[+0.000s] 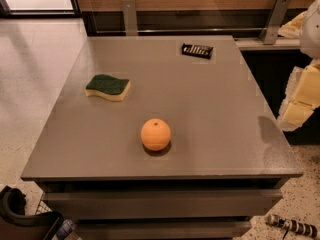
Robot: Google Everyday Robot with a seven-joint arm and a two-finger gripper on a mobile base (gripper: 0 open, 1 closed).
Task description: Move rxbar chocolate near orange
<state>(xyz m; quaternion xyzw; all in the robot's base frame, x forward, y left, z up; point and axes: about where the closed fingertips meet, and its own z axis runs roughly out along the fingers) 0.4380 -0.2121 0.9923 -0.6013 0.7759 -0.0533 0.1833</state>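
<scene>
Our claw (pixel 300 101) at the right edge, which is open, may shove the rxbar chocolate (pixel 197 50) off the worktop (pixel 215 109)

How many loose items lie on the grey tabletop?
3: black rectangular rxbar chocolate back right, green-and-yellow sponge left, round orange front centre. Gripper hangs beside the table, right side. None look hidden.

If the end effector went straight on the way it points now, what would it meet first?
The end effector, off to the right of the table, seems angled down-left, so probably the table's right edge first; depth is unclear.
</scene>
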